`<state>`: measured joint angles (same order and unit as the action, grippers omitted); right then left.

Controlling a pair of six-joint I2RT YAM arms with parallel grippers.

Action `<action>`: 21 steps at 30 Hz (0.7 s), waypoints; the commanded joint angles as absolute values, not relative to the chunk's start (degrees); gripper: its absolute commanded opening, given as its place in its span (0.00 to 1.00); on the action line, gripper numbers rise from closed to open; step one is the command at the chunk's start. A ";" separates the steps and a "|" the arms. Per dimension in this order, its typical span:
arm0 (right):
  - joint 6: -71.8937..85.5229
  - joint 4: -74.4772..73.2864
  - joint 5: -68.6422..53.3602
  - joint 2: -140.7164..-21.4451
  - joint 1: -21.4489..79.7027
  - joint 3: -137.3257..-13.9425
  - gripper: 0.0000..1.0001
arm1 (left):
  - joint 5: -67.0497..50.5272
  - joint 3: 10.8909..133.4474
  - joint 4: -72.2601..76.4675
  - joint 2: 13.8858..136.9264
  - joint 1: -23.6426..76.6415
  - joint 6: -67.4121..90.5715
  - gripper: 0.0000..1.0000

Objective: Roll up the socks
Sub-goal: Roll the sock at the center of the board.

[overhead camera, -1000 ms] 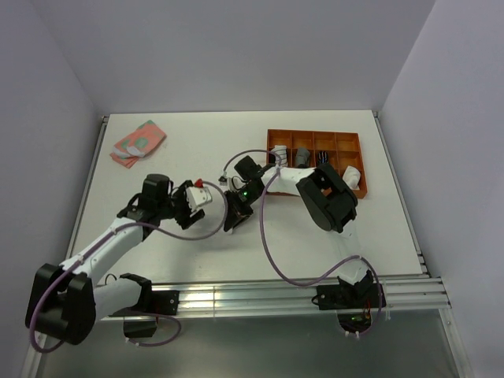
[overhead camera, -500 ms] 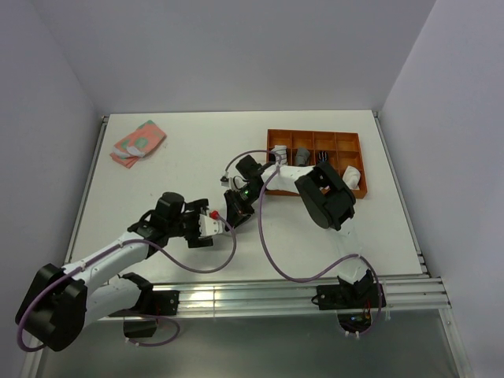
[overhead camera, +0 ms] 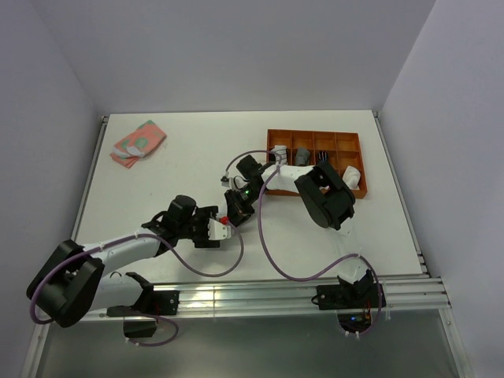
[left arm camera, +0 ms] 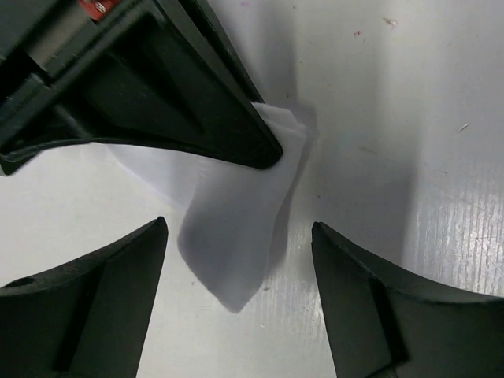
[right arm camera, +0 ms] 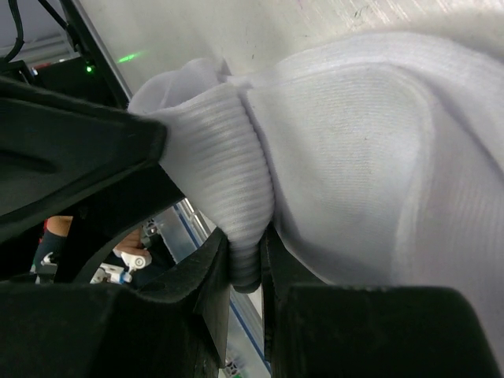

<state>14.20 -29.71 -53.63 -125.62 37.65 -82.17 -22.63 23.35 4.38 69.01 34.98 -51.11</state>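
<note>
The right gripper is clenched on the soft white ribbed sock, whose free end lies inside the released, widely spread left gripper.

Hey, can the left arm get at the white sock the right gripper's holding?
Probably yes. The left gripper is open, and a loose end of the white sock lies between its fingers; the right gripper pins only the other end.
</note>
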 commanded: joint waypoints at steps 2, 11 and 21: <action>12.57 -31.46 -51.94 -125.77 37.00 -82.44 0.01 | -22.06 25.92 6.51 72.50 35.24 -49.40 0.72; 11.69 -31.99 -52.03 -125.51 36.74 -82.00 0.00 | -22.59 24.96 6.86 74.79 35.24 -50.80 0.63; 11.25 -32.34 -49.68 -125.33 36.65 -82.44 0.02 | -23.82 30.30 -6.02 79.53 35.16 -51.25 0.14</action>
<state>12.62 -31.11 -53.80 -125.62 37.01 -82.17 -21.80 27.00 4.36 77.12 34.96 -51.83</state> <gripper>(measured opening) 0.214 0.245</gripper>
